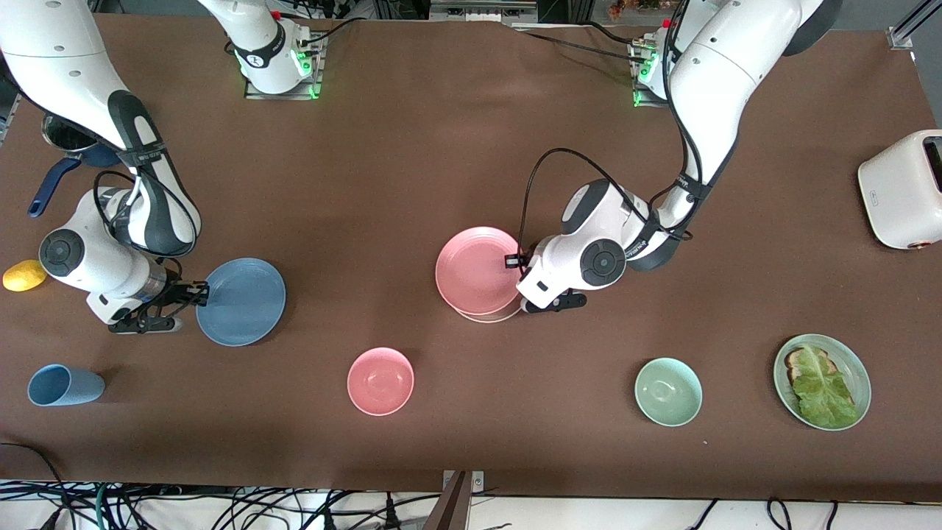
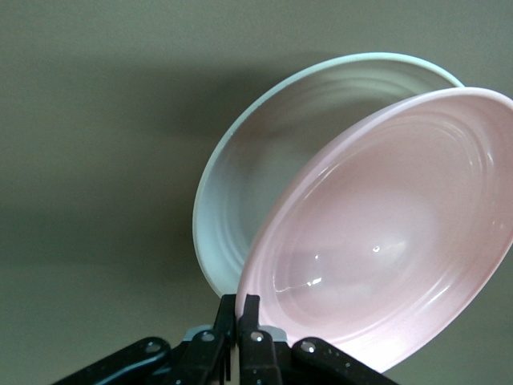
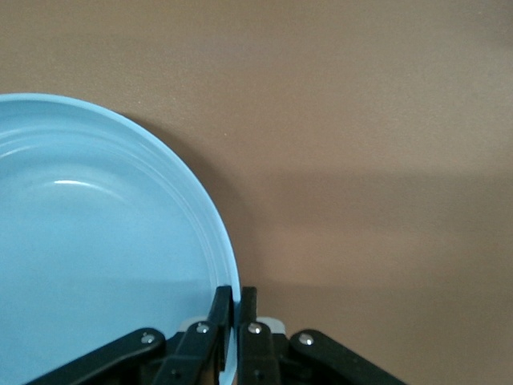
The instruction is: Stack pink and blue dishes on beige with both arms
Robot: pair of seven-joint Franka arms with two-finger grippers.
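Observation:
The pink plate (image 1: 477,269) hangs tilted over the beige plate (image 1: 491,317), which shows only as a thin crescent under it near the middle of the table. My left gripper (image 1: 524,297) is shut on the pink plate's rim at the edge toward the left arm's end. In the left wrist view the pink plate (image 2: 393,233) leans above the pale beige plate (image 2: 232,200), its rim pinched in the left gripper (image 2: 240,309). The blue plate (image 1: 241,302) sits toward the right arm's end, with my right gripper (image 1: 197,294) shut on its rim. The right wrist view shows the blue plate (image 3: 96,257) in the right gripper (image 3: 237,301).
Nearer the front camera stand a blue cup (image 1: 65,385), a pink bowl (image 1: 380,380), a pale green bowl (image 1: 668,391) and a green plate with toast and lettuce (image 1: 854,368). A white toaster (image 1: 901,189) sits at the left arm's end. A yellow fruit (image 1: 24,275) and a dark blue pot (image 1: 66,151) lie at the right arm's end.

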